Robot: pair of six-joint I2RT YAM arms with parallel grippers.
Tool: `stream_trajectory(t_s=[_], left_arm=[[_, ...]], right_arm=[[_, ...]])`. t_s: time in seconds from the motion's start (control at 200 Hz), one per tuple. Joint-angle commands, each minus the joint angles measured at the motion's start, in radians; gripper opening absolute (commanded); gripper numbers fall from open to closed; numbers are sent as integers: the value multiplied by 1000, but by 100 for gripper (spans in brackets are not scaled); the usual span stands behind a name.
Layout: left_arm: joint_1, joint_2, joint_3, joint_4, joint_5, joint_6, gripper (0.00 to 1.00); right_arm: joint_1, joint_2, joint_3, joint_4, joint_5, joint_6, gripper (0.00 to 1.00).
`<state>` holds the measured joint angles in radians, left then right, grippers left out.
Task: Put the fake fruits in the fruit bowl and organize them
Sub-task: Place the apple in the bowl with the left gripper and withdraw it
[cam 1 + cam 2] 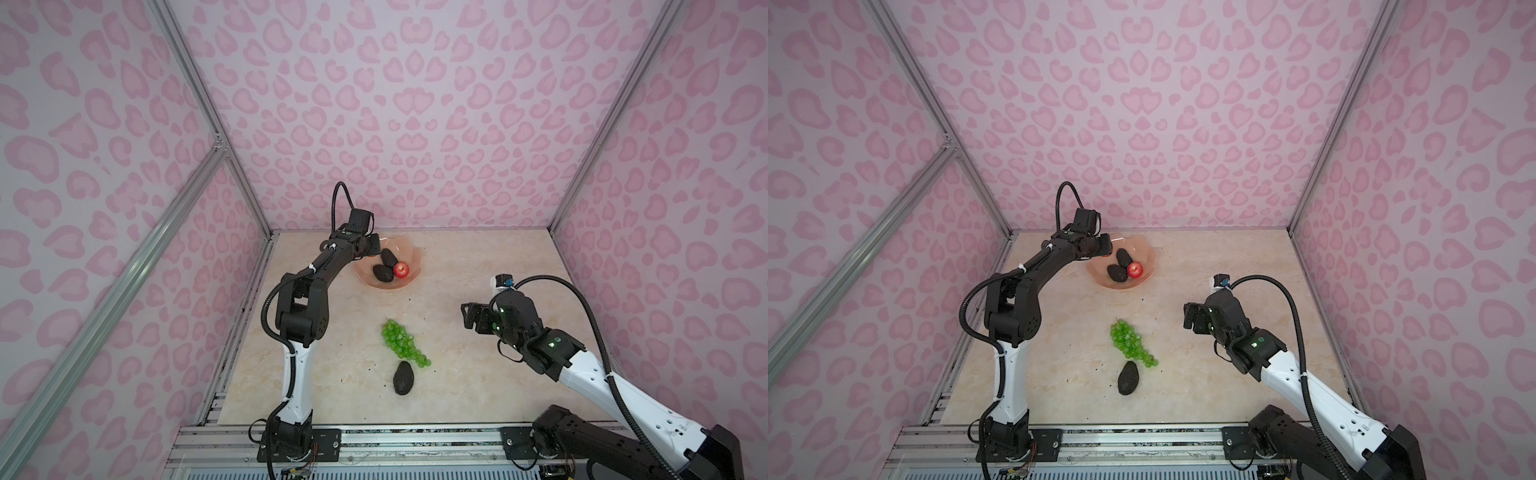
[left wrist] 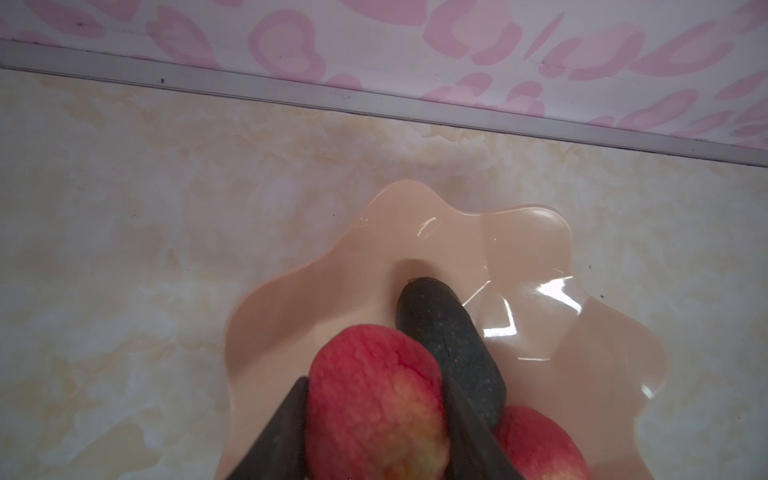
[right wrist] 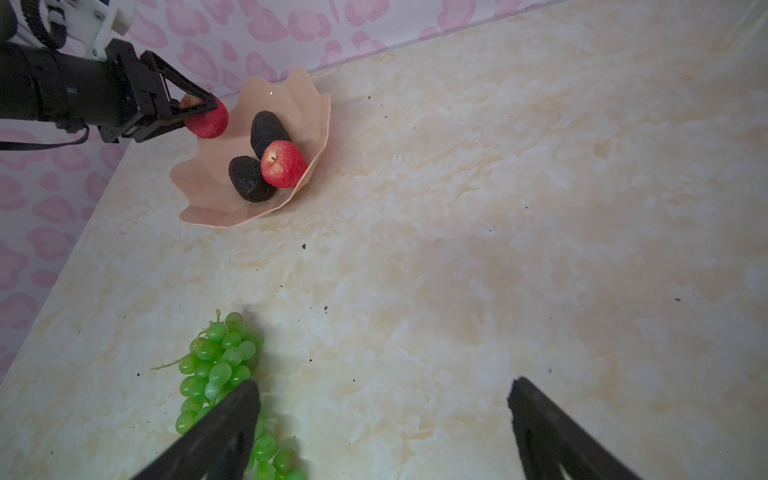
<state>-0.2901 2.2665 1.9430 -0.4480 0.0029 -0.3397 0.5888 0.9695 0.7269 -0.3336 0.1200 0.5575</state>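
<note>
My left gripper [image 3: 199,109] is pinching a small red apple with a yellowish patch [image 2: 374,399], and I hold it over the left side of the shallow, translucent peach-pink bowl with the scalloped rim [image 3: 208,216]. The apple is not yet set down. The bowl stands near the far edge of the worktop, left of the middle.

Three fruits lie in it: a second red apple [image 3: 284,164] and two dark, pear-shaped avocados [image 3: 268,131] [image 3: 249,178], all bunched toward the bowl's right side. I judge the task about half done. Once this apple goes in, two fruits are left.

Both wait in the near half of the worktop, around its middle. The elongated bunch of bright green grapes [image 1: 401,343] lies on a diagonal, with its stem end toward the far edge and its thin tail running toward the near right corner. The third dark avocado [image 1: 403,377] lies just beside that tail. Its long axis runs near to far, and its narrow end points toward the far edge.

My right gripper [image 3: 382,384] is spread wide and empty, above the worktop just right of the grapes.

I cannot tell which way the held apple's stem points.
</note>
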Motion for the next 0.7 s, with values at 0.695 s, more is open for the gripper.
stream_trajectory(t_s=[0.695], left_arm=[[0, -20, 4, 3, 7, -64, 70]], right_arm=[[3, 6, 17, -47, 16, -4, 92]])
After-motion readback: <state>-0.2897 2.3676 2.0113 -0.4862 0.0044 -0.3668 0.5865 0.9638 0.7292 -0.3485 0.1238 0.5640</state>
